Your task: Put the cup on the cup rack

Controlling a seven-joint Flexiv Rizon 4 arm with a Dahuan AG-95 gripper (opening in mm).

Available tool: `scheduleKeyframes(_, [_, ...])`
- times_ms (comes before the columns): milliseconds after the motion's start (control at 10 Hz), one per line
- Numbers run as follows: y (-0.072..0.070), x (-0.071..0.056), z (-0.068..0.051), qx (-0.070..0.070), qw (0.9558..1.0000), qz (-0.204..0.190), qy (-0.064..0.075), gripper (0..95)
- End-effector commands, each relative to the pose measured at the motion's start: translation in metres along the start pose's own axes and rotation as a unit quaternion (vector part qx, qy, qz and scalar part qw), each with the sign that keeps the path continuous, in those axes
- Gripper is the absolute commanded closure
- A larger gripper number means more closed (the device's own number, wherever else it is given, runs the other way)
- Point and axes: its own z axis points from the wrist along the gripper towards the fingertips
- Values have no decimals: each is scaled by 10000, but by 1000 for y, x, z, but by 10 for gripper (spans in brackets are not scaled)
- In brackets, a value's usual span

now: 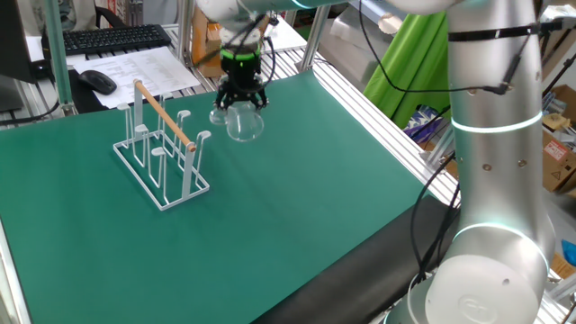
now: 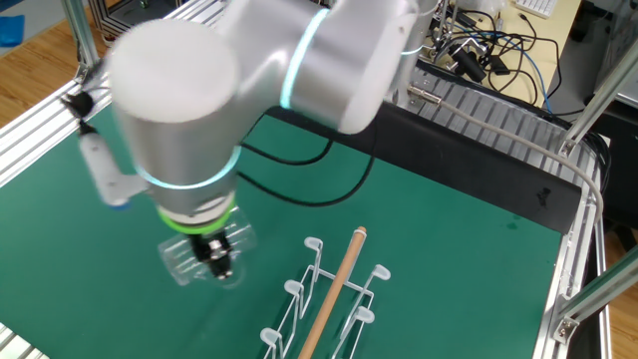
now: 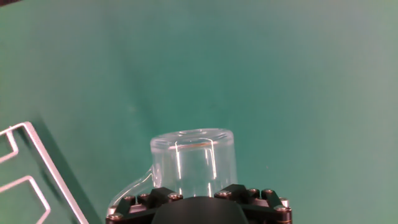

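Observation:
The cup is a clear glass mug hanging just above the green mat, right of the cup rack. My gripper comes down from above and is shut on the cup. In the hand view the cup sits between the jaws, its handle to the left, with my gripper at the bottom edge. The other fixed view shows the cup under the hand, left of the white wire cup rack with its wooden rod. A corner of the rack's base shows at the hand view's left.
A green mat covers the table. A keyboard, mouse and papers lie behind the rack past the mat's edge. The arm's grey base stands at the right. Cables lie beyond the far edge.

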Motion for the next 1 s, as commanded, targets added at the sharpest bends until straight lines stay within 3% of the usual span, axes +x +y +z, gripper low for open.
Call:
scheduleKeyframes(100, [-9, -8, -10, -139, 9985, 514, 146, 950])
scheduleKeyframes(300, [-5, 0, -16, -222, 9930, 1145, 198, 950])
scheduleKeyframes(600, [3, 14, -24, -263, 9868, 1590, 188, 950])
scheduleKeyframes(900, [5, 21, -29, -540, 9780, 2015, 77, 950])
scheduleKeyframes(1000, [5, 21, -30, -603, 9777, 2011, -5, 950])
